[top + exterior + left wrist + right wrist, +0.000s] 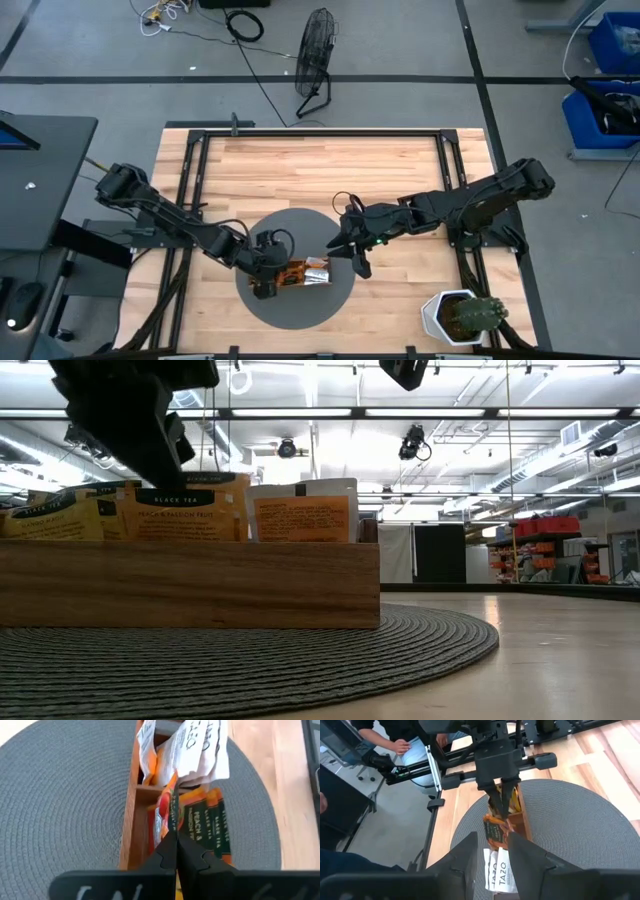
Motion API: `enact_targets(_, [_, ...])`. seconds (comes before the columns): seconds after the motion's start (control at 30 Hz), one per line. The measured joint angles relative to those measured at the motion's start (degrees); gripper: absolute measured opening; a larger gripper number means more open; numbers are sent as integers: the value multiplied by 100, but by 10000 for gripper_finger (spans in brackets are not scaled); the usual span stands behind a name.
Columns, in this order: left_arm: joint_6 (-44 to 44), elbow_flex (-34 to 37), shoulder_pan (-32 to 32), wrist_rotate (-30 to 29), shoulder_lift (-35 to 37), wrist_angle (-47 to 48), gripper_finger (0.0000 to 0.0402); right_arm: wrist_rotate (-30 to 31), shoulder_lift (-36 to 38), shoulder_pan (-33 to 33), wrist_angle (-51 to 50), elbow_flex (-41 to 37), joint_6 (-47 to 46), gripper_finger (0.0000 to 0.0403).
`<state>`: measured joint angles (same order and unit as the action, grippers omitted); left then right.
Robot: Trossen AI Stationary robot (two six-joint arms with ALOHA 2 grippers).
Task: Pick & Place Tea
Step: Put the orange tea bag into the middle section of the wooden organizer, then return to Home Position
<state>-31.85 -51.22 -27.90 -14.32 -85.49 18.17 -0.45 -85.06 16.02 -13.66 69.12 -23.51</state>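
Note:
A long wooden compartment tray lies on a round grey woven mat. Several tea sachets stand on edge in its compartments: orange and yellow ones and white ones. My left gripper is at the tray's left end, pointing down and shut on an orange-red sachet. My right gripper hangs open above the tray's right end. Its fingers are well above the white sachets and touch nothing. My left gripper pinches the upper edge of the orange-red sachet between its two shut fingers. The fingers come from above, pointing down into the tray, and also show in the right wrist view. The sachet stands upright among the other sachets, its lower part in the compartment.
A white pot with a cactus stands at the table's near right corner. Bare wood lies on the far half of the table. A seated person is beyond the table's left side.

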Motion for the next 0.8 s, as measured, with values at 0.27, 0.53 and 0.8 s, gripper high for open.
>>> enact_targets(0.27, [293,109,2,-23,-1,-107,2,2,-1,-86,-1,0,-105,114])
enact_targets(0.53, [400,109,2,127,-2,-257,16,1,-2,-88,-1,0,-151,114])
enact_targets(0.8, [467,109,2,215,-2,-258,107,0,-2,-95,-1,0,-151,114])
